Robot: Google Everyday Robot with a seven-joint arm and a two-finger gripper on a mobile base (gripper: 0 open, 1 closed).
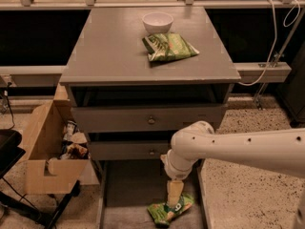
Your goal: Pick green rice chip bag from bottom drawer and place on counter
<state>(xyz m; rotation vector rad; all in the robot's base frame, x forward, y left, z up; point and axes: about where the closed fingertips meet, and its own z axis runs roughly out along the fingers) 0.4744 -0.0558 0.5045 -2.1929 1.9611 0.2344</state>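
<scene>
A white robot arm (238,149) is seen reaching in from the right and bending down at a rounded wrist. At its end, a tan two-finger gripper (173,202) is pointed straight down into the open grey bottom drawer (128,194). The drawer is shown as a wide flat floor with low side walls at the foot of a grey cabinet.

Directly beneath the jaws, with their tips at its upper side, a small bright green rice chip bag (170,212) is laid flat on the drawer floor. Whether the jaws are released, clenched or grasping the bag cannot be told.

Behind and above the jaws, 2 grey drawer fronts with round knobs (151,120) are stacked. Far above the jaws, on the broad flat grey counter (105,51), a white bowl (157,22) is set with a paler green striped bag (169,46) just in front of it. Well to the left of the jaws, an open brown cardboard box (40,166) is placed beside the cabinet.
</scene>
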